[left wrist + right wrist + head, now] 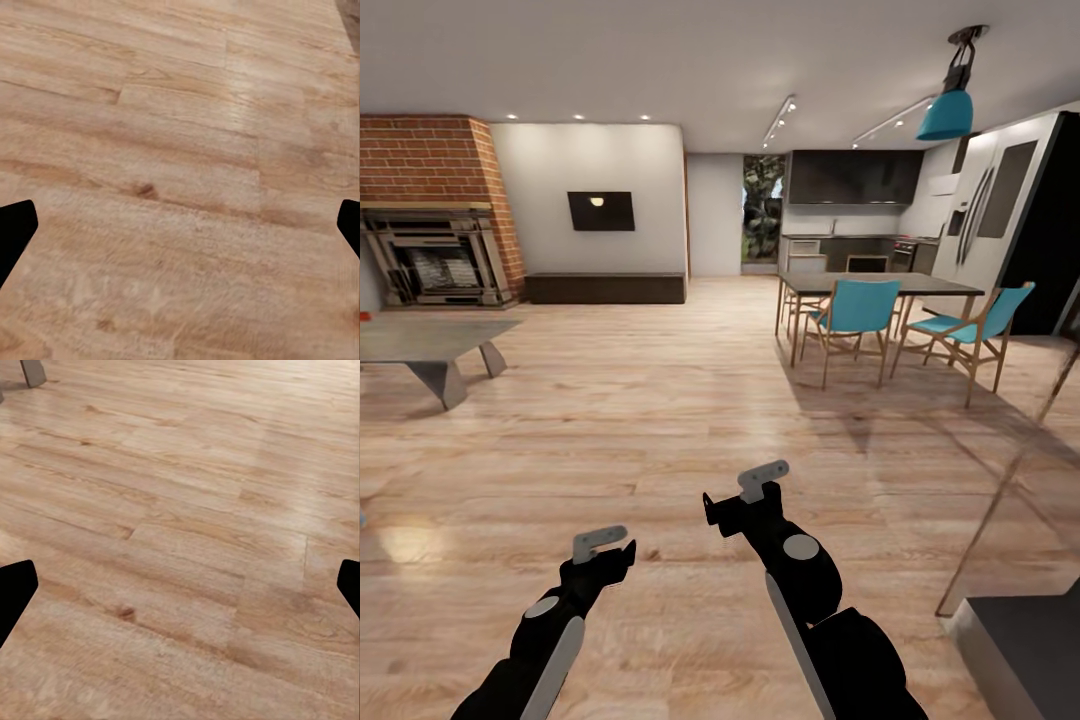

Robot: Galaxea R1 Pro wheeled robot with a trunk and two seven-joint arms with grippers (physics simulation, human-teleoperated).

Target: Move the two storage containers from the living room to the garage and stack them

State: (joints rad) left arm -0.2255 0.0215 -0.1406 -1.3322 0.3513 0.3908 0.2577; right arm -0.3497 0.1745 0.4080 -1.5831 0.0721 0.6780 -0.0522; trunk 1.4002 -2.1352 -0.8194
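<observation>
I stand in the living room on a light wood plank floor (660, 400), with the red brick fireplace (435, 250) at the far left. A tiny red sliver (363, 316) shows at the left edge above a grey table; too little of it shows to tell whether it is a storage container. The garage is out of view. My left gripper (615, 560) and right gripper (720, 512) hang low over the planks, both open and holding nothing. In the wrist views the left gripper (180, 232) and the right gripper (180, 592) have dark fingertips wide apart over bare wood.
A low grey coffee table (430, 340) stands at the left. A dining table (880, 285) with teal chairs (855, 315) is at the right, a silver fridge (1010, 220) behind it. A dark low bench (605, 288) lines the far wall. A grey ledge (1020, 640) sits at the lower right.
</observation>
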